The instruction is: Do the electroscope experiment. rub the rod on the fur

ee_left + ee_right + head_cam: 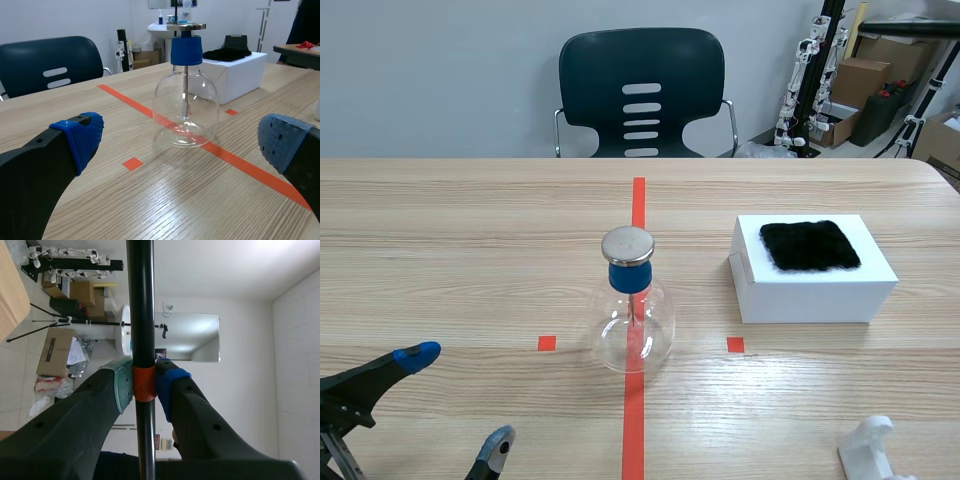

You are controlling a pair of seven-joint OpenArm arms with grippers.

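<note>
Left claw point(458, 398) agape near flask point(633, 325), metal stem point(185, 95) inside; right claw point(145, 385) tight around black rod point(140, 300).

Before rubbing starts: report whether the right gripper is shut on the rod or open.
Shut on the rod: both pads of the right gripper press against its orange band.

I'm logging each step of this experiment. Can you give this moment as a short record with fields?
rod: black, orange band, clamped in right pincer
fur: black patch on top of white box, nothing on it
electroscope: glass flask, blue stopper, metal disc; upright, apart from the white box
left pincer: open, low, holding nothing
rubbing: not yet begun
</note>
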